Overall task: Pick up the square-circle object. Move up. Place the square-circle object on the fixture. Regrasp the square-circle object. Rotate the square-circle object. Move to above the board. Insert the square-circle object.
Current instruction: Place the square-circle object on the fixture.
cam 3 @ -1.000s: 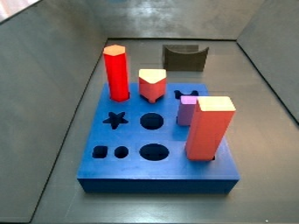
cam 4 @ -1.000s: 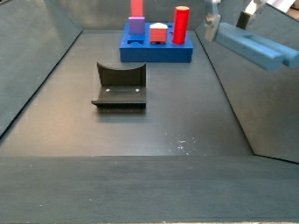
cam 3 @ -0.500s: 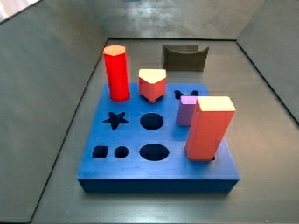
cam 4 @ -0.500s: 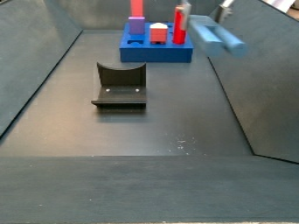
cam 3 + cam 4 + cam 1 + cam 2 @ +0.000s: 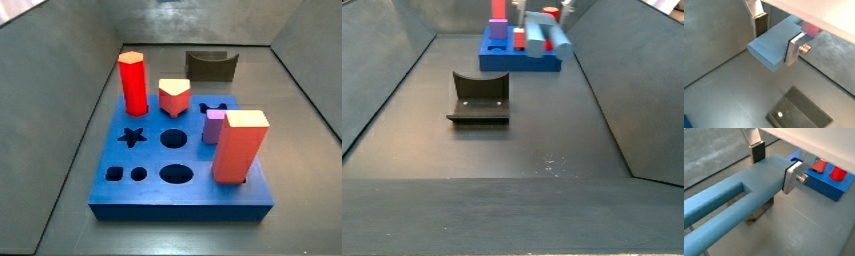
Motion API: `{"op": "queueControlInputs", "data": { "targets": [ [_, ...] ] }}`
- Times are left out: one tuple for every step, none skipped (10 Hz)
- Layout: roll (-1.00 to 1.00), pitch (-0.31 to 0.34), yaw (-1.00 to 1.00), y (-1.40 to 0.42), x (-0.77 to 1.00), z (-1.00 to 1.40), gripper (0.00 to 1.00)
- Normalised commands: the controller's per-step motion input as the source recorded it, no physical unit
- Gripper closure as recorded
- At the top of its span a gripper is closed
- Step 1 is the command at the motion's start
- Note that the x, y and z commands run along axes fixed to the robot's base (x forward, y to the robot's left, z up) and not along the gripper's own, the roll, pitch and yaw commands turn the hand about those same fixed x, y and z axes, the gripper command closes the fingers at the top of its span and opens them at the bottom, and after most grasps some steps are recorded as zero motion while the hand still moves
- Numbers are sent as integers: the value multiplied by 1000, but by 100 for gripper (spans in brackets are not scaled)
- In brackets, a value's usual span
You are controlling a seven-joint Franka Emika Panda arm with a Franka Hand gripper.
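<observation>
The square-circle object (image 5: 731, 198) is a long grey-blue bar with two parallel prongs, and my gripper (image 5: 775, 165) is shut on its solid end. Both wrist views show it clamped between the silver fingers (image 5: 794, 47). In a side view the square-circle object (image 5: 549, 38) hangs in the air in front of the board's right part, the gripper (image 5: 563, 10) barely showing above it. The dark fixture (image 5: 480, 97) stands bare on the floor, nearer that camera. The blue board (image 5: 181, 185) has star, round and square holes. Neither bar nor gripper shows in the side view that looks across the board.
On the board stand a tall red hexagonal peg (image 5: 132, 82), a pale-topped peg (image 5: 174, 95), a purple peg (image 5: 213, 126) and a big salmon block (image 5: 239, 146). Sloping grey walls (image 5: 629, 90) close in the floor on both sides. The fixture (image 5: 211, 66) sits behind the board.
The gripper has carried the square-circle object leftward from near the right wall to in front of the board, and the bar has swung round. Board, pegs and fixture have not moved.
</observation>
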Motion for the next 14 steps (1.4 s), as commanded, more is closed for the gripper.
{"op": "queueControlInputs", "data": {
  "targets": [
    [-70,113,-17,-67,1000,28,100],
    [-52,125,-3,-51,1000,22,100],
    [-37,126,4,-41,1000,16,100],
    [-24,133,10,-34,1000,14,100],
    [-1000,161,39,-693,1000,-145,100],
    [-1000,162,36,-693,1000,-146,100],
    [-1000,163,25,-500,1000,-109,100],
    [-1000,169,17,-388,1000,-84,100],
    [-1000,176,3,-217,885,-37,100],
    [-1000,177,-7,-123,769,-33,100],
    [-1000,180,-24,-32,610,-17,100],
    [-1000,185,-35,-5,488,-8,100],
    [-1000,189,-54,16,332,-8,100],
    [-1000,192,-65,25,254,-9,100]
  ]
}}
